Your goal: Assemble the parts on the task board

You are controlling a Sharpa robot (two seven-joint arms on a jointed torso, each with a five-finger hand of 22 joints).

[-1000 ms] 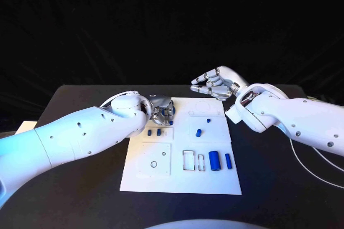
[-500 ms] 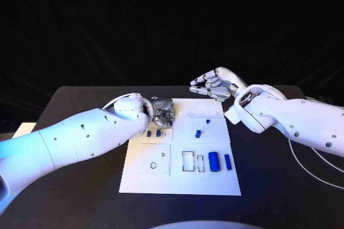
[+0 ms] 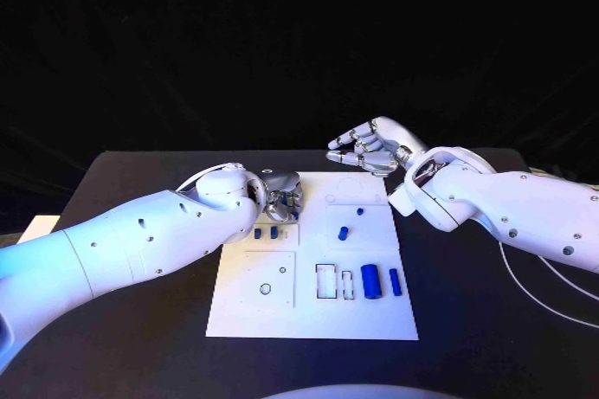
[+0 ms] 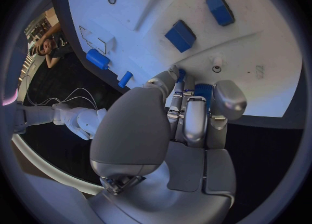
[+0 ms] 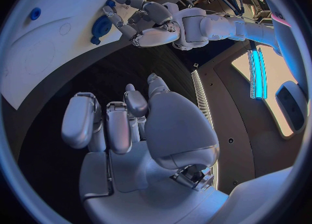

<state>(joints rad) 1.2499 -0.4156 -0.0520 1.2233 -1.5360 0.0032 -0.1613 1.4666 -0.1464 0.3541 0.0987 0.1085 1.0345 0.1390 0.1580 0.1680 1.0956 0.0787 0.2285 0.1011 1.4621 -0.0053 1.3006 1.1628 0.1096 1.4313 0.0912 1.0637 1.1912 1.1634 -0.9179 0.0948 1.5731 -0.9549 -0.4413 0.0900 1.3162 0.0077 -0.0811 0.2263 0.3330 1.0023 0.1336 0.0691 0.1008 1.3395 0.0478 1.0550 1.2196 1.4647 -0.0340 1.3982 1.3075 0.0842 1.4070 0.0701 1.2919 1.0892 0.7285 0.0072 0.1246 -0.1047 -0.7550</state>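
The white task board [image 3: 281,317] lies mid-table. My left hand [image 3: 281,195] hovers over its far left corner, fingers curled around a small blue part [image 4: 203,91] that is mostly hidden between them. Just nearer than that hand, two short blue parts [image 3: 265,233] sit side by side. Another blue part [image 3: 344,233] and a tiny one [image 3: 359,211] lie mid-board. A thick blue cylinder [image 3: 370,282] and a slim blue rod [image 3: 395,282] lie at the near right. My right hand [image 3: 366,147] hangs above the board's far edge, fingers curled in, holding nothing.
Rectangular slots [image 3: 327,279] and a square panel with holes [image 3: 271,278] mark the board's near half. A circular recess [image 3: 353,188] sits near the far edge. Black table [image 3: 138,330] surrounds the board. A white cable [image 3: 531,278] trails on the right.
The blue part at my left fingertips has drawn in under the hand. The right hand has barely moved. The whole view has shifted slightly.
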